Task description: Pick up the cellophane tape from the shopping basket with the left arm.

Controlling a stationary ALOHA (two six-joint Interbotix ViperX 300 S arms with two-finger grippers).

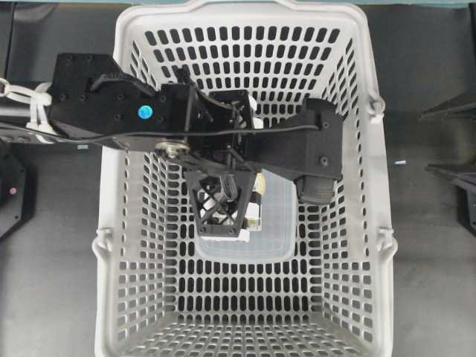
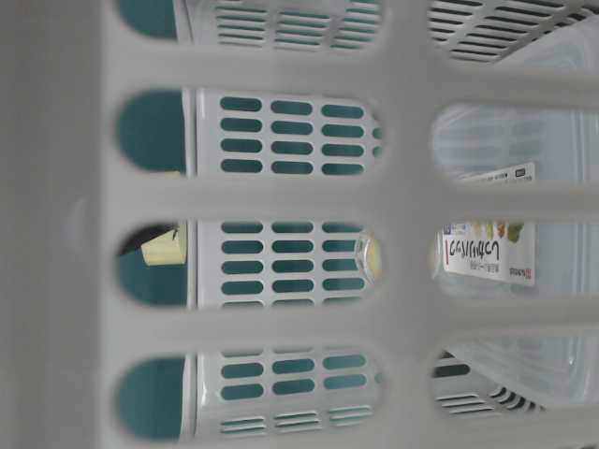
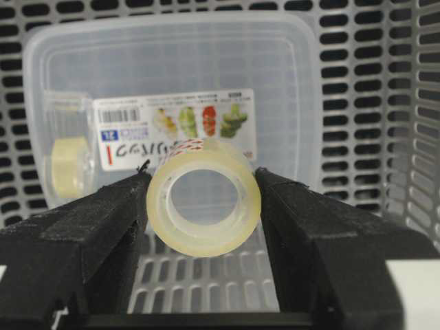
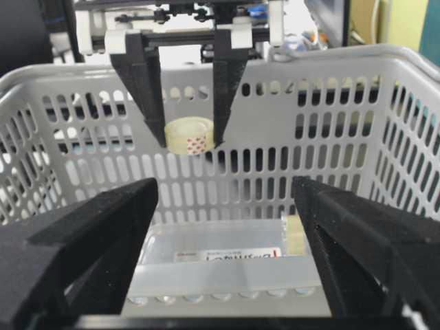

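The cellophane tape [image 3: 203, 199], a pale yellowish translucent roll, sits between my left gripper's [image 3: 203, 206] black fingers, which are shut on its two sides. The right wrist view shows the left gripper [image 4: 190, 137] hanging straight down with the tape [image 4: 190, 135] held clear above the floor of the light grey shopping basket [image 4: 330, 137]. In the overhead view the left gripper [image 1: 219, 208] is over the middle of the basket [image 1: 111, 193], and the tape is mostly hidden under it. My right gripper [image 4: 223, 227] is wide open and empty.
A clear rectangular container [image 3: 275, 69] with a printed label lies on the basket floor under and beyond the tape; it also shows from overhead [image 1: 275, 223]. A second pale yellow roll lies on top of it near its left side. Slotted basket walls [image 2: 281, 196] stand all round.
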